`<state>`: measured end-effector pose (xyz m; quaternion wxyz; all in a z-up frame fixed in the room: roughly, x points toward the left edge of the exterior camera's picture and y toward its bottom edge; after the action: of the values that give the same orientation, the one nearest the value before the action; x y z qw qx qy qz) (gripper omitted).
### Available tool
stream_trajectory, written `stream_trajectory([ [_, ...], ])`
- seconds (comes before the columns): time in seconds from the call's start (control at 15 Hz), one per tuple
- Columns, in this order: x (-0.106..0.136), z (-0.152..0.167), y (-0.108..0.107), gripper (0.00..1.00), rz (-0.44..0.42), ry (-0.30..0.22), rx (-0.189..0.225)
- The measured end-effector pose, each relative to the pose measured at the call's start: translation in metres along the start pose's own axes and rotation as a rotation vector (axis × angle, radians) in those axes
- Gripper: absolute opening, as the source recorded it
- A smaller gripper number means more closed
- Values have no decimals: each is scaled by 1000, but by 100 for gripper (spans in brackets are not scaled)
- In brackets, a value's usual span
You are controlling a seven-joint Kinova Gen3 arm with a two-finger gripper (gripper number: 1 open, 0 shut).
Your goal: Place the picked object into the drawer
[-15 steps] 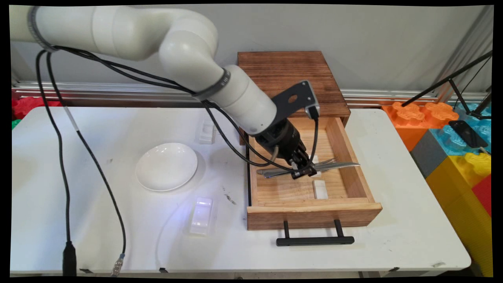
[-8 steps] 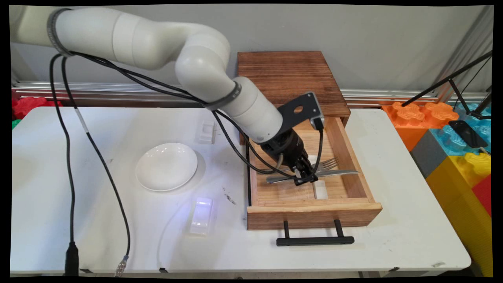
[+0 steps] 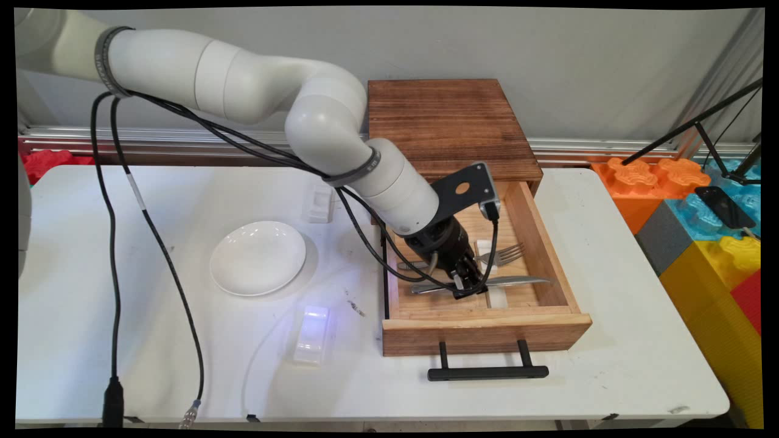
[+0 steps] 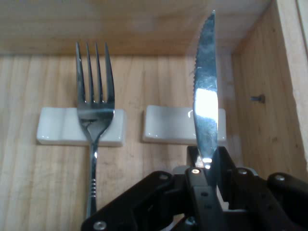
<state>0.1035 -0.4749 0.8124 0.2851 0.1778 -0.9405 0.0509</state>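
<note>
My gripper (image 3: 467, 286) (image 4: 208, 179) is down inside the open wooden drawer (image 3: 548, 267), shut on a steel knife (image 3: 517, 281) (image 4: 206, 91). The knife lies crosswise, blade toward the drawer's right wall, just above a small white rest (image 3: 499, 298) (image 4: 168, 124). In the hand view the blade crosses that rest. A fork (image 3: 502, 254) (image 4: 94, 110) lies behind it in the drawer, its neck on a second white rest (image 3: 484, 246) (image 4: 57, 126).
The drawer comes out of a dark wooden cabinet (image 3: 447, 115), its black handle (image 3: 487, 372) toward the near edge. A white plate (image 3: 257, 257) and two more white rests (image 3: 311, 333) (image 3: 320, 202) sit on the table to the left. Coloured blocks (image 3: 706, 207) stand right of the table.
My gripper has carried the knife toward the drawer's front and lower, from beside the fork to over the nearer white rest. The fork has stayed in place.
</note>
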Motion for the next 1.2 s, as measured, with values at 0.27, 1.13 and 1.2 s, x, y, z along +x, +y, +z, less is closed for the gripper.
stream_trajectory([
  [0.27, -8, 9, -2, 0, 3, -15, -2],
  [1.13, -18, 20, -4, 100, 19, -24, -18],
  [1.2, -18, 19, -4, 100, 19, -22, -18],
])
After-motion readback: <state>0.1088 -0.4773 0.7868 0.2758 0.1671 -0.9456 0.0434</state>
